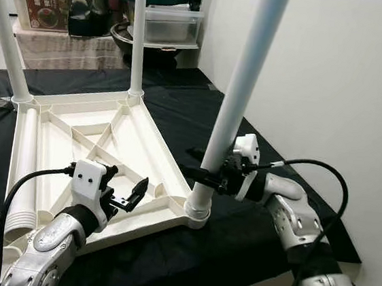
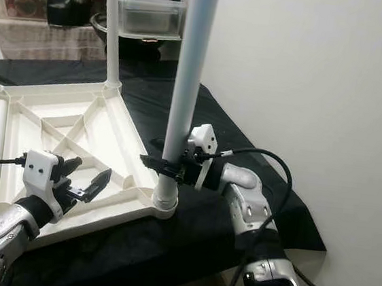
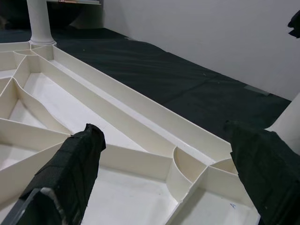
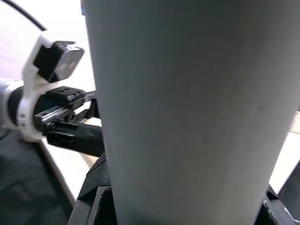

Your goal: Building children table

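Observation:
A white plastic table top (image 1: 136,144) lies upside down on a black cloth. Three white legs stand upright in its corner sockets: two at the back (image 1: 139,35) (image 1: 7,35) and one at the front right (image 1: 241,87). My right gripper (image 1: 202,166) is shut on the front right leg just above its socket; this leg (image 4: 187,112) looms close in the right wrist view. My left gripper (image 1: 128,184) hovers open over the ribbed underside (image 3: 117,117) near the front edge, holding nothing. Another leg (image 1: 26,160) lies flat along the left side of the top.
Storage boxes and pots (image 1: 170,18) are stacked behind the table. A white wall (image 1: 335,76) runs close along the right. The black cloth's front right edge (image 1: 257,225) is well beyond the gripped leg. A black cable (image 1: 325,171) loops from my right wrist.

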Controlling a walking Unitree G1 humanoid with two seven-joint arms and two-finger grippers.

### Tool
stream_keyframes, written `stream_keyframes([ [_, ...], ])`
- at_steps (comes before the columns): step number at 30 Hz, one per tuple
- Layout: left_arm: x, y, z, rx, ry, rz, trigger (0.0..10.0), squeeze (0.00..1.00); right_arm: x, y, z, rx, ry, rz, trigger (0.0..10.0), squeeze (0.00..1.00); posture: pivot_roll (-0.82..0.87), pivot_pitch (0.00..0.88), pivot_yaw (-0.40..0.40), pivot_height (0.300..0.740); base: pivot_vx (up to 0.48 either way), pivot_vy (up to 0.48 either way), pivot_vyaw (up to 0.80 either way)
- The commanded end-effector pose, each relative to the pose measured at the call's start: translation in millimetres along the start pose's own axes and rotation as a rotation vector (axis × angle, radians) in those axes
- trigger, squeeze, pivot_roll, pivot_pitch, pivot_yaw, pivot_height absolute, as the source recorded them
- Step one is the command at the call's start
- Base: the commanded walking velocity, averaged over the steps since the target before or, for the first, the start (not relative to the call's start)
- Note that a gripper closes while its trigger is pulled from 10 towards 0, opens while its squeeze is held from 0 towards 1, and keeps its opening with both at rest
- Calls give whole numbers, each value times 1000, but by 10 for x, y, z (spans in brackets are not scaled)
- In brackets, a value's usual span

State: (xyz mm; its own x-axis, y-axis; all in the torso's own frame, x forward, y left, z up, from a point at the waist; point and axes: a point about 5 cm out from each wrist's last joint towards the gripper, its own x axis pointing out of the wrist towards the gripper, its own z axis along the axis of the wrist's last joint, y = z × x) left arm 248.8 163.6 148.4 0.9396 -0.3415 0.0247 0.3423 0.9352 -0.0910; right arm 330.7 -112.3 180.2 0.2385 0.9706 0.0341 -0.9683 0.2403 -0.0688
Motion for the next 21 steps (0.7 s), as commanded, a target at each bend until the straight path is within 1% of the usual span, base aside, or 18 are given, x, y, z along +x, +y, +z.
stream_keyframes([
  [1, 1, -14, -49, -5, 15, 2, 10000, 0, 85, 98, -228, 83, 78, 95, 0, 0, 50, 0, -119, 740, 0, 0, 0],
  [4, -6, -12, -49, -5, 16, 4, 10000, 0, 89, 51, -230, 89, 117, 166, 0, 0, 53, 0, -123, 740, 0, 0, 0],
  [10, -11, -11, -53, -6, 18, 5, 10000, 0, 105, 34, -227, 94, 122, 181, 0, 0, 53, 0, -123, 740, 0, 0, 0],
  [13, -17, -24, -60, -9, 20, 6, 10000, 0, 123, 2, -229, 112, 123, 190, 0, 0, 73, 0, -139, 740, 0, 0, 0],
  [16, -29, -19, -49, -15, 15, 11, 10000, 0, 135, -15, -238, 133, 116, 200, 0, 0, 73, 0, -139, 740, 0, 0, 0],
  [17, -34, -7, -42, -15, 14, 16, 10000, 0, 150, -18, -237, 146, 98, 207, 0, 0, 83, 0, -146, 740, 0, 0, 0],
  [21, -35, -2, -41, -14, 14, 17, 10000, 0, 168, -20, -231, 146, 82, 210, 0, 0, 83, 0, -146, 740, 0, 0, 0],
])
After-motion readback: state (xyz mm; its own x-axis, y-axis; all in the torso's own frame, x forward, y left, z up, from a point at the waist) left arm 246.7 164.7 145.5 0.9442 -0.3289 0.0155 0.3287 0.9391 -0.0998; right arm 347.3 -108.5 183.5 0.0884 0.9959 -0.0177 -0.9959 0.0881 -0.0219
